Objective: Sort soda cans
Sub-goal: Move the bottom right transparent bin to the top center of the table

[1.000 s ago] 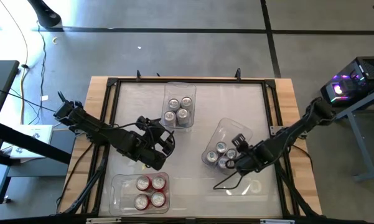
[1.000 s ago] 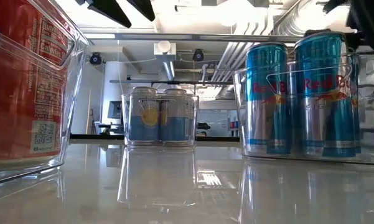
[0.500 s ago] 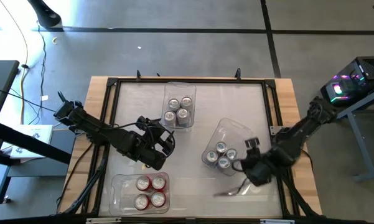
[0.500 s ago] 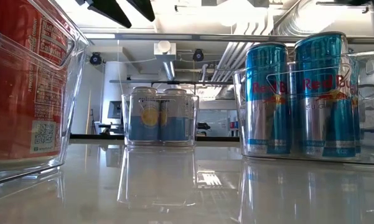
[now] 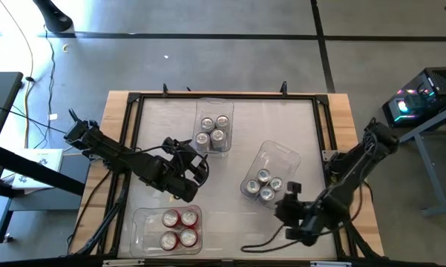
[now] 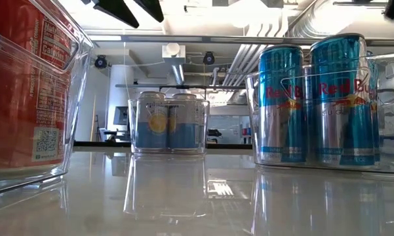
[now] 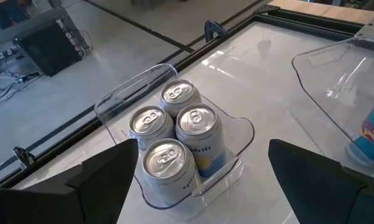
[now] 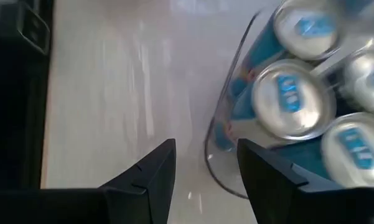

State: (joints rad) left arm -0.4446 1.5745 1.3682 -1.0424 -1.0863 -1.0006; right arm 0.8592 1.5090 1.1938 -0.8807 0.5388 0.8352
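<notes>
- High view: twelve cans stand in three clear bins, four to each. Red cans [image 5: 179, 228] sit in the near bin [image 5: 138, 226], silver cans [image 5: 214, 131] in the far bin [image 5: 226, 106], blue cans [image 5: 264, 185] in the tilted right bin [image 5: 282, 157].
- By colour, the sorting looks complete; I see no loose can on the table.
- Right gripper [image 5: 291, 199] hangs just beside the blue bin's near end, empty. In its wrist view the fingers [image 8: 150, 171] stand partly apart with bare table between them, the blue cans [image 8: 290, 99] close ahead.
- Left gripper [image 5: 197, 166] hovers between the silver and red bins, wide apart and empty; its wrist view looks onto the silver cans [image 7: 174, 134].
- Next move, as I judge it: the right gripper goes back in to the blue bin's near end and closes, while the left stays still.
- Table [image 5: 156, 133] is a pale glossy sheet in a black frame on wood, mirroring the bins in the low view.
- Room: grey concrete floor, a lit computer case [image 5: 423, 96] at right, ducts overhead.
</notes>
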